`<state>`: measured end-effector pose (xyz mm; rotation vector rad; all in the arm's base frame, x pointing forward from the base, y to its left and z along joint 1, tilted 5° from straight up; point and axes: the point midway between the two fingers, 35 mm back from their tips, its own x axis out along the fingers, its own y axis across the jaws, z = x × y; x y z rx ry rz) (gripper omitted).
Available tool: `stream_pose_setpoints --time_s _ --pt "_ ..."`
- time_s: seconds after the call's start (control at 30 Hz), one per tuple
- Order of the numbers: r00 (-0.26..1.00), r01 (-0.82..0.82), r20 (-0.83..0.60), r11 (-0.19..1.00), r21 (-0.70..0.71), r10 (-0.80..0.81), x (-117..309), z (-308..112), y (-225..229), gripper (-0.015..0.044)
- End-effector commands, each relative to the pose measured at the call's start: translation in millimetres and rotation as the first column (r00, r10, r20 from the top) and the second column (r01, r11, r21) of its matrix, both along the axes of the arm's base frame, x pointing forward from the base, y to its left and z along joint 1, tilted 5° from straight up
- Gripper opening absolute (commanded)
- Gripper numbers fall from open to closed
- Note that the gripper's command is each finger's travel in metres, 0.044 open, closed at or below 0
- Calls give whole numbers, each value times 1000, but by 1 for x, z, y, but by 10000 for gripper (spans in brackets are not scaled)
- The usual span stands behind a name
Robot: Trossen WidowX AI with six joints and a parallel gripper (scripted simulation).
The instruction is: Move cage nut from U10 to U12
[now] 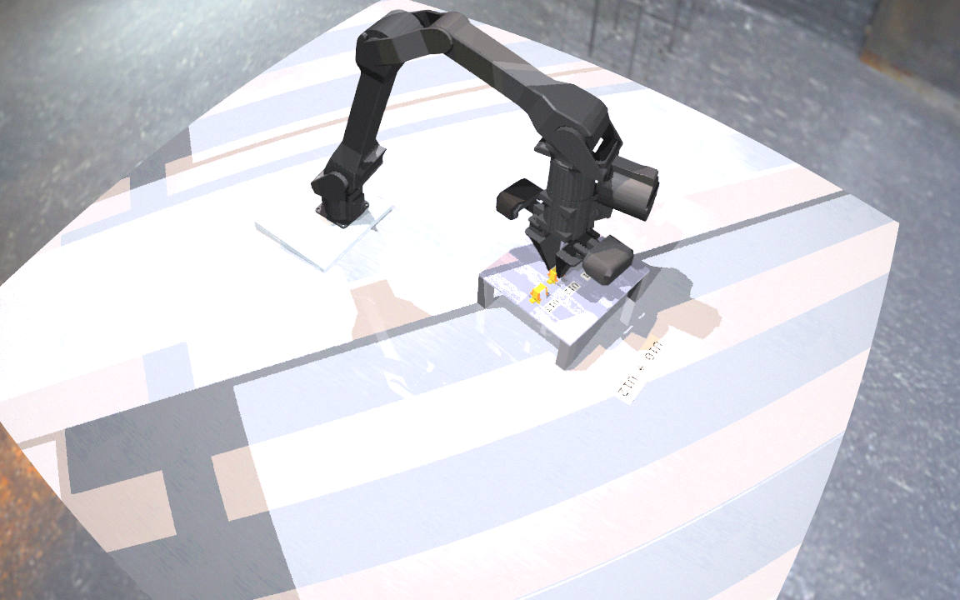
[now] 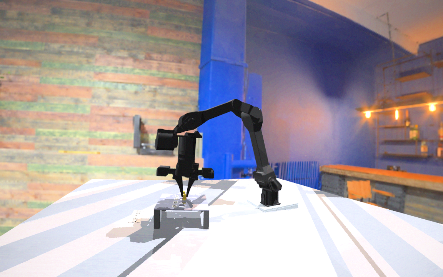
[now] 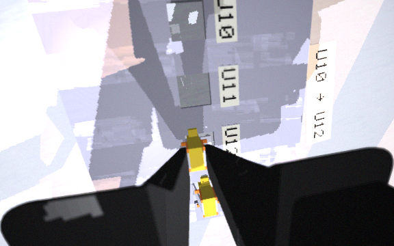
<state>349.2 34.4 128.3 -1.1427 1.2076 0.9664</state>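
Clearly, in the wrist view, the gripper (image 1: 555,270) (image 2: 184,197) (image 3: 196,152) has its jaws narrow, pinching a small yellow nut (image 1: 552,277) (image 2: 184,196) (image 3: 195,154) at the U12 hole (image 3: 210,138). The nut is blocky, with a darker yellow face, a brighter yellow one, a tab at one end and small orange bits sticking out on both sides. Part of the hole's edge shows beside it; whether it is clipped in cannot be told. The fingers stand close on either side of it and hide part of the U12 label (image 3: 231,138). Just below it in the picture, apart from it, sits a second yellow nut (image 1: 538,292) (image 3: 208,201) of the same look, partly framed by the fingers. The U10 hole (image 3: 187,21) and U11 hole (image 3: 194,90) hold no nut. Farther right, past the rail plate (image 1: 569,328) (image 2: 199,207) (image 3: 258,82), lies a paper strip (image 1: 640,371) (image 2: 136,217) (image 3: 320,92) reading U10, an arrow, U12.
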Motion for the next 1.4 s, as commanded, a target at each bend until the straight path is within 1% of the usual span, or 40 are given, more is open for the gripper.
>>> stream_pose_setpoints --time_s 0.0,1.37 --pt "1000 -6 -9 1000 4 6 1 0 1 31" --pt "1000 -6 -20 1000 3 6 6 1 0 31"
